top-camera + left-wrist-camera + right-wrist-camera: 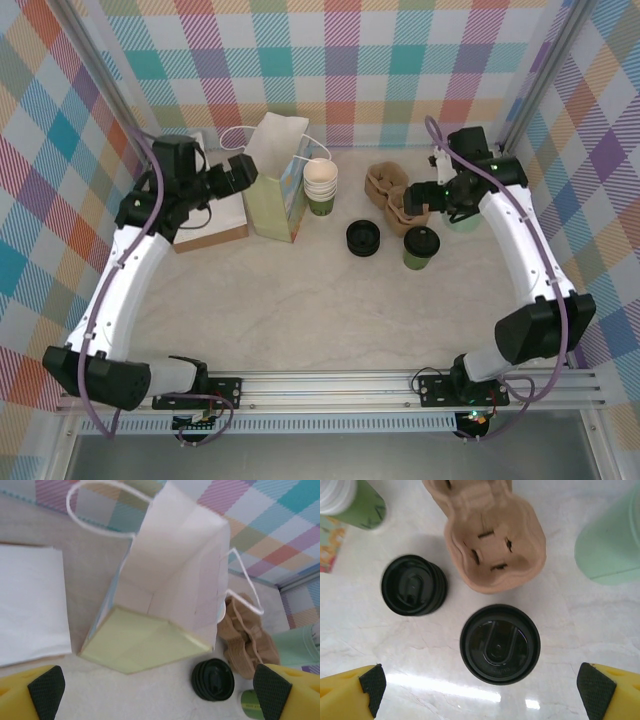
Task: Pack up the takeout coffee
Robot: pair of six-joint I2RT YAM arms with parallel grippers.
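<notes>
Right now the takeout coffee cup stands upright on the table, right of centre, with its black lid seated on the rim, so the dark green wall shows only from the top and left wrist cameras. Just to its left, apart from it, sits a stack of black lids, and just behind it lies the brown pulp cup carrier, its near end close to the cup. The right gripper hangs above the carrier and cup; in its wrist view the fingers are spread wide to either side of the lidded cup and touch nothing. A mint-green pot stands to the right of the carrier, partly behind that arm. Farther left, a stack of cups stands beside an open paper bag with white cord handles. The left gripper hovers at the bag's left side, its jaws likewise spread and holding nothing. White napkins lie flat on a low brown cardboard box to the left of the bag.
</notes>
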